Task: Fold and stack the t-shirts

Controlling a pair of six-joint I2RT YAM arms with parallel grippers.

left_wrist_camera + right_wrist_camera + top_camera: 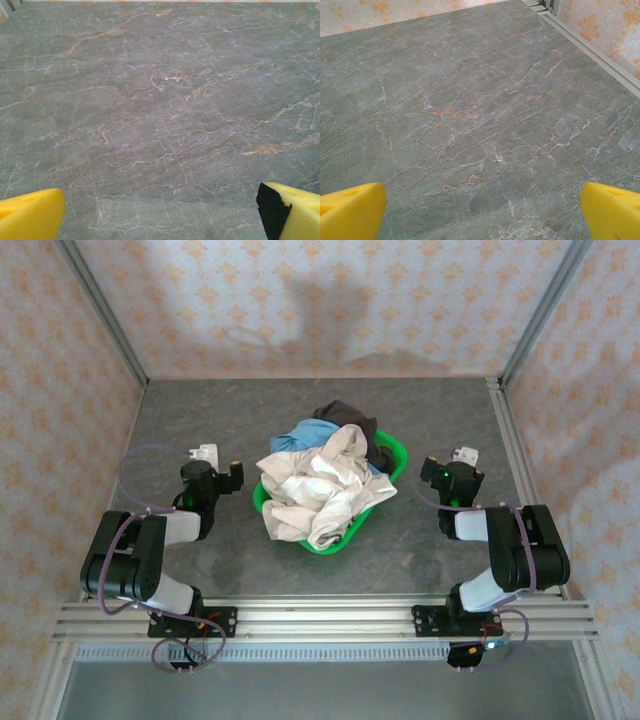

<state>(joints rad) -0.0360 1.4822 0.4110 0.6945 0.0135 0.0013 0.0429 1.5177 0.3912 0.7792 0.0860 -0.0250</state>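
Observation:
The t-shirts lie crumpled in a heap in the green basket (392, 455) at the table's middle: a cream-white one (320, 488) on top, a light blue one (312, 431) and a dark one (345, 412) behind it. My left gripper (214, 466) sits left of the basket, open and empty. In the left wrist view its yellow fingertips (31, 215) stand far apart over bare table (160, 100). My right gripper (455, 468) sits right of the basket, open too, its yellow fingertips (611, 212) wide over bare stone (480, 110).
The grey marble-patterned table (200, 420) is boxed in by patterned walls with metal posts (100, 310) at the back corners. An aluminium rail (330, 615) carries both arm bases along the near edge. A metal strip (590, 47) borders the table on the right.

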